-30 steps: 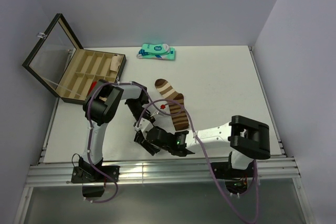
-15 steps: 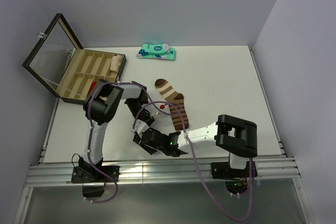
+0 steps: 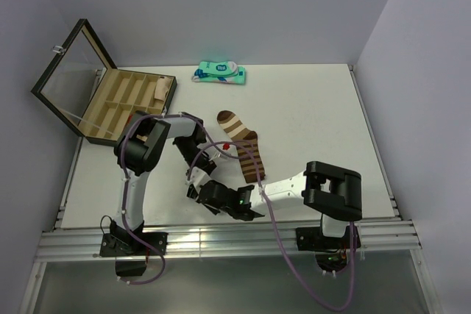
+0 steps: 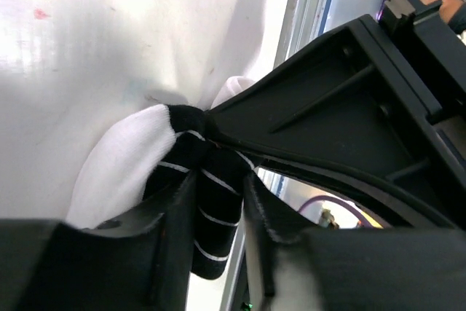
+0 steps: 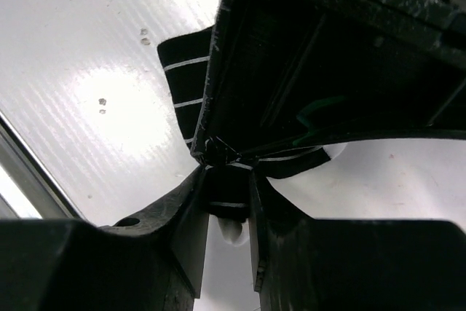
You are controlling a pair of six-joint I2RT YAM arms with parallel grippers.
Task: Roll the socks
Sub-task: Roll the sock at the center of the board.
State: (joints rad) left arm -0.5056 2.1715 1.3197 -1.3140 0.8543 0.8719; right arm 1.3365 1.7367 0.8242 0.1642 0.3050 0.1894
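Observation:
The black sock with thin white stripes (image 4: 207,202) lies near the table's front edge, its white toe (image 4: 116,169) spread on the table. My left gripper (image 4: 215,187) is opening at a bunched fold of it. My right gripper (image 5: 227,180) is shut on the same sock (image 5: 182,78) from the opposite side, tip to tip with the left one. In the top view both grippers, left (image 3: 200,176) and right (image 3: 211,193), meet and hide this sock. The brown sock with tan bands (image 3: 243,147) lies flat just behind them, untouched.
An open compartment box (image 3: 110,104) with its lid up stands at the back left. A teal-and-white package (image 3: 219,73) lies at the back centre. The table's front rail (image 3: 221,237) runs just below the grippers.
The right arm's elbow and gripper have shifted left, closer in on the black sock. The right gripper has shut on it, and the left one is opening. The brown sock has not moved.

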